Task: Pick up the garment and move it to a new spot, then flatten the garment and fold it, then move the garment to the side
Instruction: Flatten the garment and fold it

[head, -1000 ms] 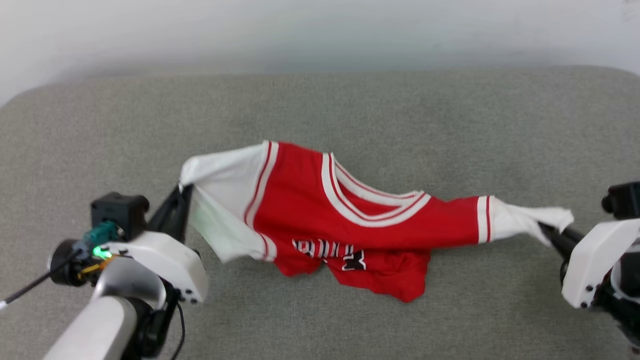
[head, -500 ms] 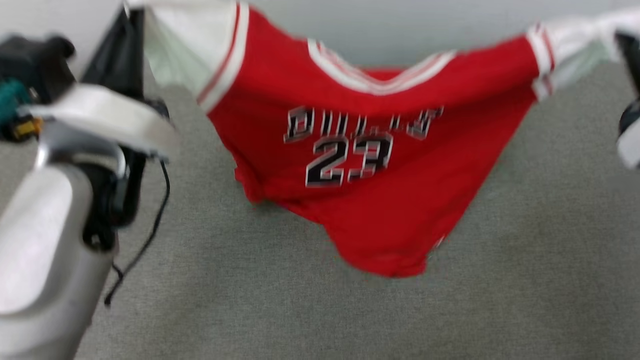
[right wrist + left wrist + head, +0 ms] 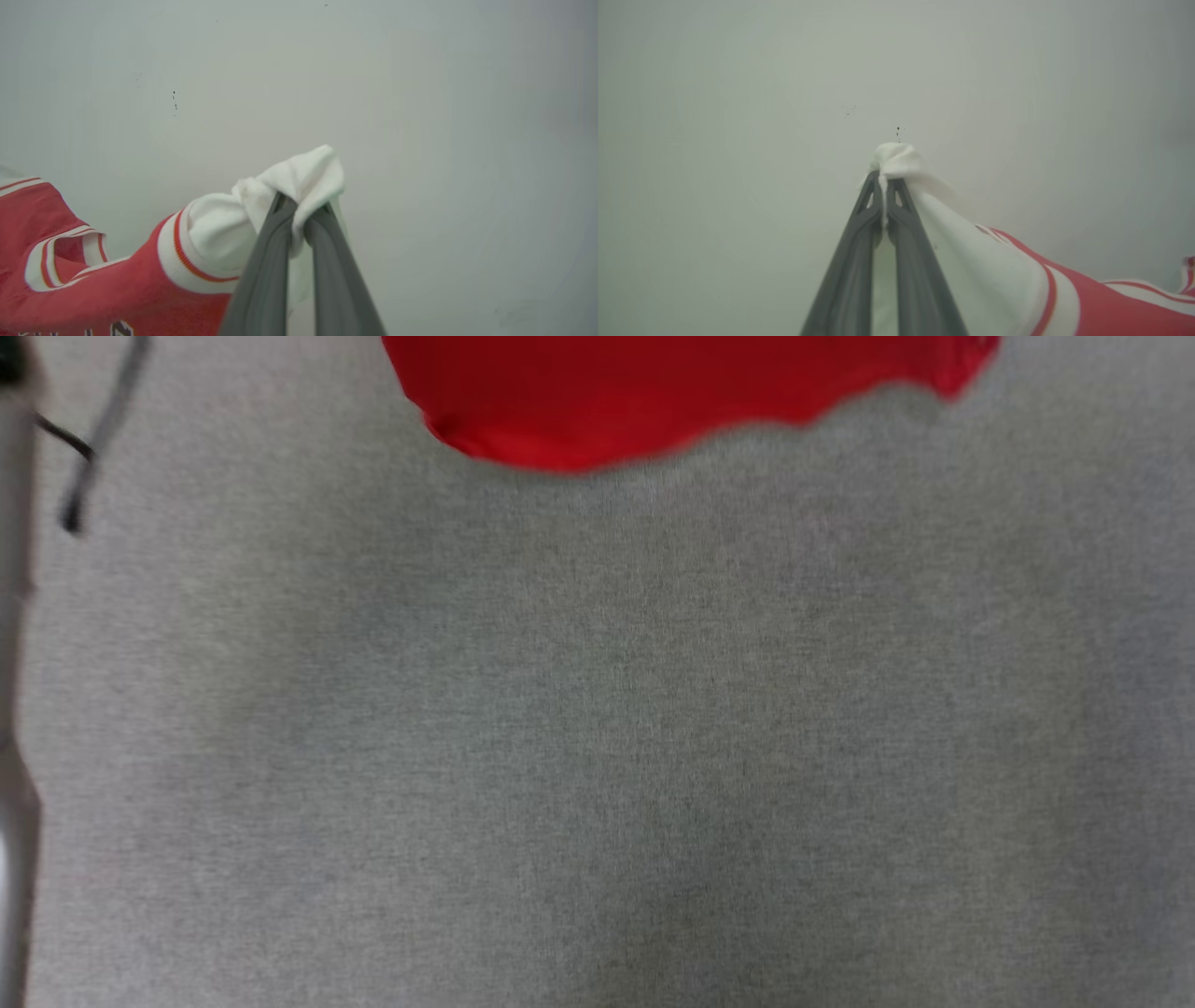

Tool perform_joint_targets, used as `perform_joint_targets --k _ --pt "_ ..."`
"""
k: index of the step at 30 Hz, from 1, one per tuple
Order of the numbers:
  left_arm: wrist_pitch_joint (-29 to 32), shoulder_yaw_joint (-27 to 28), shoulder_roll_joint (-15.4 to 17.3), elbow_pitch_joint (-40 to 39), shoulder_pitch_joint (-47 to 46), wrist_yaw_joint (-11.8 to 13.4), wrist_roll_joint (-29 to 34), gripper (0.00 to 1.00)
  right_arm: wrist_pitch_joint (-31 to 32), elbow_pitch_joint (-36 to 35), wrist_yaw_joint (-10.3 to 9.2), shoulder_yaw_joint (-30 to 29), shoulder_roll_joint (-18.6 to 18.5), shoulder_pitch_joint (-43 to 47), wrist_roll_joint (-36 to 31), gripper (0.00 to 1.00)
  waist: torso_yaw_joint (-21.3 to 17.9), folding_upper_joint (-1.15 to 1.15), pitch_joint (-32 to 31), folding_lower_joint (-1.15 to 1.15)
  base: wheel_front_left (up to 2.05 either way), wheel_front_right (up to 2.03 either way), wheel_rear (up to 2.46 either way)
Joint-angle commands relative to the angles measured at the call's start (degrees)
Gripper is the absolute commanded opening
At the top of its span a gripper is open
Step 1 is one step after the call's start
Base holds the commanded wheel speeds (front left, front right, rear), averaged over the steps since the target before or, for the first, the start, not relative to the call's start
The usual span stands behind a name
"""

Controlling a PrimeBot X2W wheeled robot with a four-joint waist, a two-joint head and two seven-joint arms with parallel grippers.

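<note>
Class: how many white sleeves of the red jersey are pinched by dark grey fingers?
2. One white fabric sleeve sits in the left gripper; the other in the right gripper.

The garment [image 3: 985, 275] is a red jersey with white sleeves and red-and-white striped trim. It hangs spread between the two sets of jaws. One bunched white sleeve end is pinched in the closed left jaws and the other in the closed right jaws. The red body sags below and between them, with black white-edged lettering partly showing under the right jaws.

Head looks down; wrists face wall [image 3: 738, 93]; all share garment [image 3: 653, 392].
</note>
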Motion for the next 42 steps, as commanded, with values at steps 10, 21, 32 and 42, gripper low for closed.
perform_joint_targets --k 10,21,32,42 --pt "-0.6 -0.4 0.2 10.6 -18.2 -2.0 2.8 0.00 -9.4 15.4 -0.02 7.5 -1.6 -22.3 2.5 0.00 -2.8 0.00 13.1 -0.01 0.00 0.00 0.00" --pt "-4.4 -1.2 -2.0 25.7 -22.2 -4.7 1.6 0.00 -18.0 31.0 -0.02 17.2 -0.8 -28.9 6.4 0.00 -3.4 0.00 18.6 -0.01 0.00 0.00 0.00" --pt "-10.9 -1.6 -5.9 42.6 -15.1 -9.4 -1.8 0.00 -21.2 43.9 -0.03 27.1 1.3 -21.3 11.7 0.00 -2.6 0.00 16.0 -0.01 0.00 0.00 0.00" --pt "-14.2 -0.4 -9.0 48.7 3.5 -13.3 -4.9 0.00 -23.0 46.7 -0.03 36.1 -0.4 -2.1 19.5 0.00 -0.8 0.00 4.9 -0.01 0.00 0.00 0.00"
